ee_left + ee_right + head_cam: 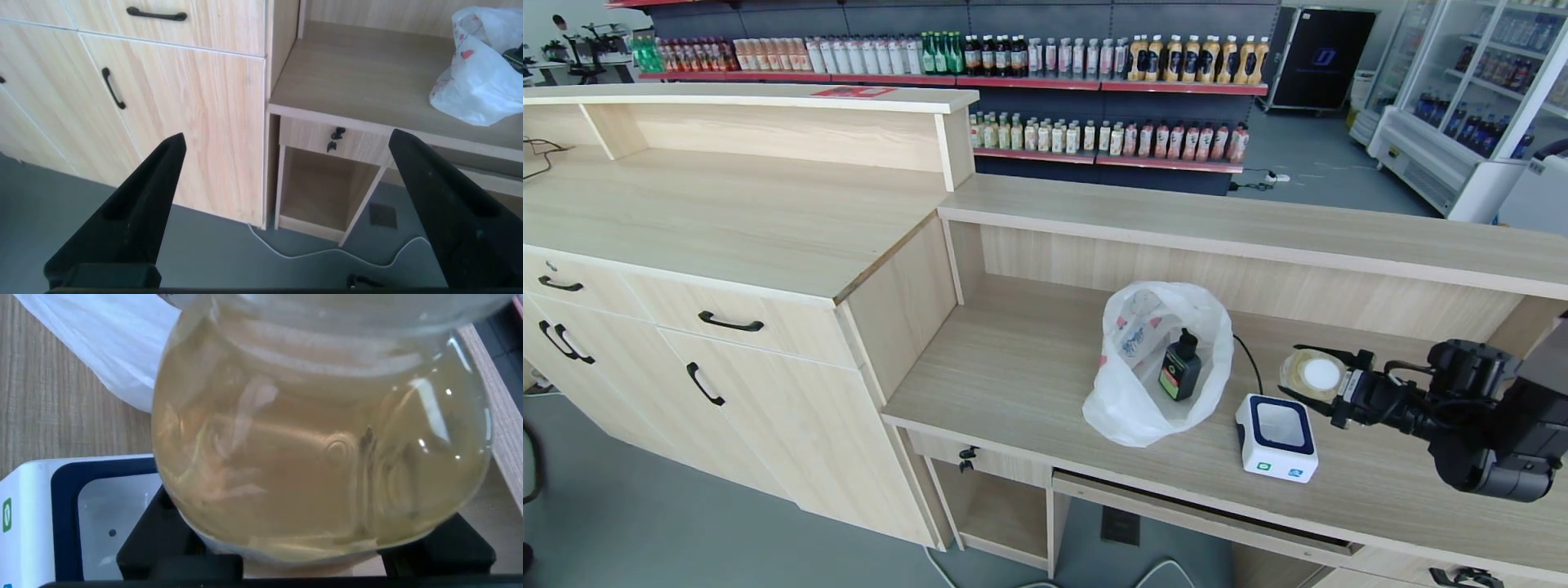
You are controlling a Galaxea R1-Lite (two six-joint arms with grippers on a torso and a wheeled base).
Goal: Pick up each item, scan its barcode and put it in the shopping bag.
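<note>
**Scanner** (1276, 437): white box with a dark-framed window facing up, flat on the table (1013, 367) near its front edge. It serves as the reference for the entries below. In the right wrist view it (73, 514) lies just behind the held bottle.

**Left gripper** (287, 135): well away from the scanner and higher than the tabletop, over the grey floor in front of the cabinet doors (188, 106). Its jaws are spread wide with nothing between them.

**Keyed drawer** (331, 139): under the table's front edge, with an open cubby below it.

**Shopping bag** (1156, 367): thin white plastic, just left of the scanner, with its mouth open upward. Its edge (106, 343) also lies on the wood beside the scanner.

**Pump bottle** (1180, 367): dark body with a green label, upright inside the bag. A pale printed pack (1135, 331) leans behind it.

**Right gripper** (1298, 371): just beyond the scanner's far right corner, clamped on the drink bottle.

**Drink bottle** (1321, 376): clear, with a white cap and pale yellow liquid (327, 441), held between the right gripper's jaws. I cannot tell whether it touches the table.

**Black cable** (1250, 359): runs back from the scanner behind the bag.

**Store shelves** (1094, 61): far behind the scanner, with rows of bottled drinks.
</note>
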